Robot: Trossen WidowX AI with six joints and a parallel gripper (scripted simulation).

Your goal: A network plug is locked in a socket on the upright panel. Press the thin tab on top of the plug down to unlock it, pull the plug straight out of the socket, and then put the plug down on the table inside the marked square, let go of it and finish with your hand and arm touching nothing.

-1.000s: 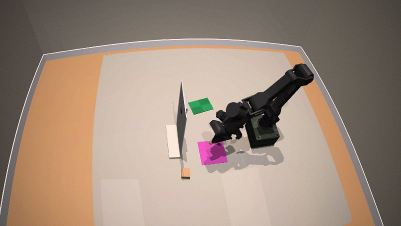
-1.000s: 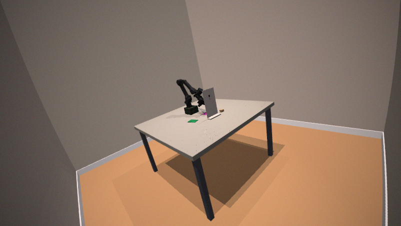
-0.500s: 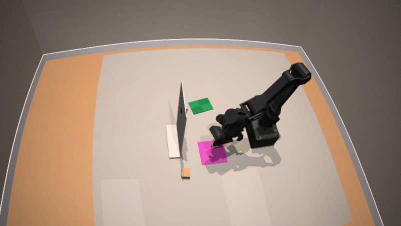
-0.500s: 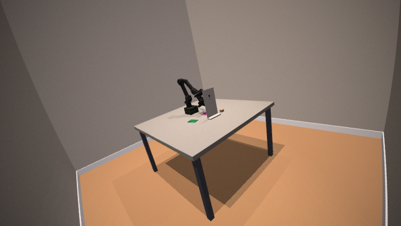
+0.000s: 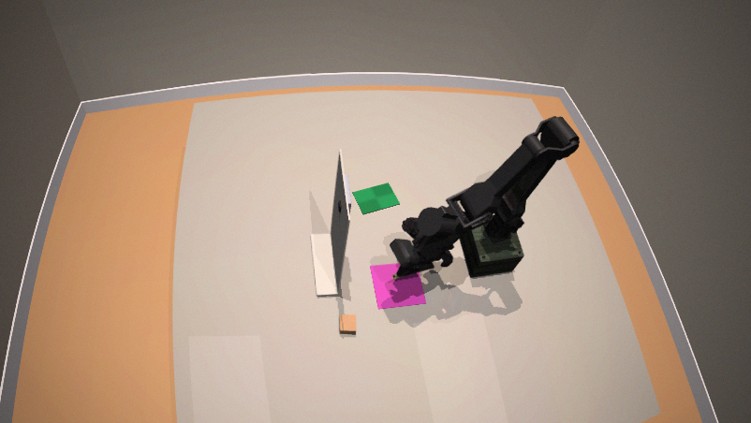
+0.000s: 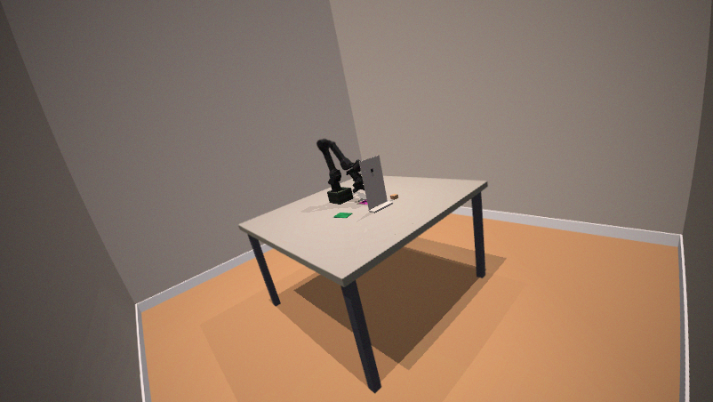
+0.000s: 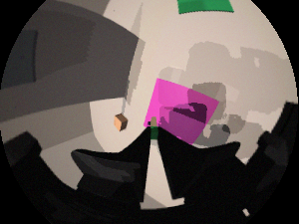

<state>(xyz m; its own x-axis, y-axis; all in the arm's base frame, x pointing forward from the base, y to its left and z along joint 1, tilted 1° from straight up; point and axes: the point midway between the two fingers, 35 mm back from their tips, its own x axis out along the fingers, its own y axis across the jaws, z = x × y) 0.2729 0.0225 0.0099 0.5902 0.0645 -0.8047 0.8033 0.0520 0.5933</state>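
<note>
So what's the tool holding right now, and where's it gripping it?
The tool is shut on the network plug, pinched at the fingertips; which part is gripped cannot be told.
</note>
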